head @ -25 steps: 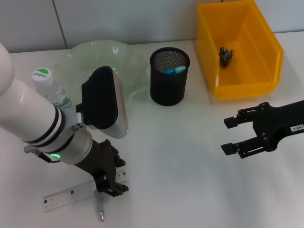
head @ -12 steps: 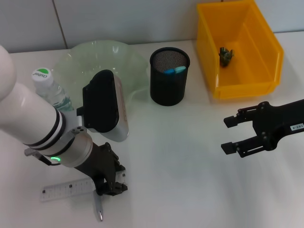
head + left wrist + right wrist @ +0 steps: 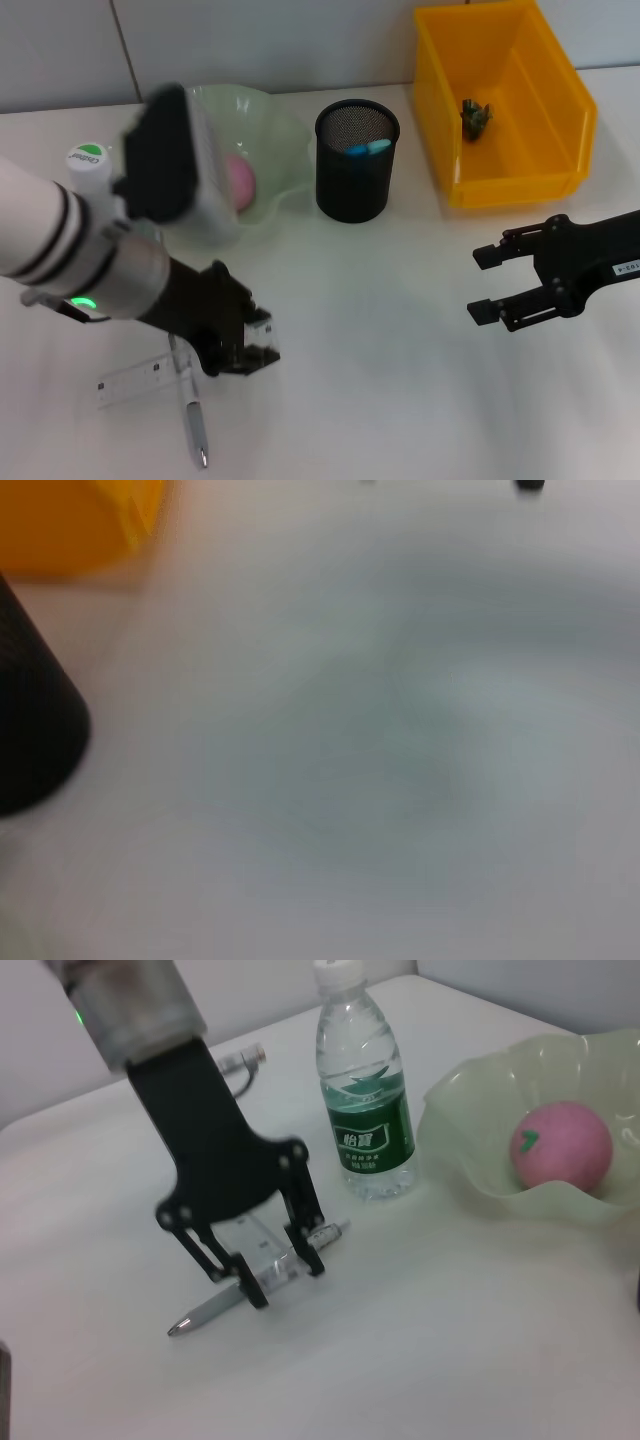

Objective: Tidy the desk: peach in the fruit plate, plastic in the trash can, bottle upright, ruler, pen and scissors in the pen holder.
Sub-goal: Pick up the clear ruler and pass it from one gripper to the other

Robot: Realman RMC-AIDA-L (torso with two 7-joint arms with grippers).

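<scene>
Step in hand looks like pickup of the ruler/pen. Left gripper [image 3: 240, 345] is low at the near-left of the desk, fingers narrow, straddling the clear ruler [image 3: 135, 378] where the pen [image 3: 190, 420] crosses it; in the right wrist view both fingertips [image 3: 253, 1295] sit on either side of the ruler and pen, closed on the ruler. The ruler is tilted up off the table [image 3: 380, 400].

Next move probably needs a further lift, then a carry far-centre to the black mesh pen holder [image 3: 357, 160], which already has a blue item inside.

Peach [image 3: 240, 178] is in the green fruit plate [image 3: 275, 125]; water bottle [image 3: 364, 1110] stands upright, far-left. Yellow bin [image 3: 505, 105] far-right holds a small dark scrap. Right gripper [image 3: 500, 285] hovers idle at the right, fingers wide, holding nothing.

Risk: grabbing pen and ruler together; the plate lies along the path to the holder.
</scene>
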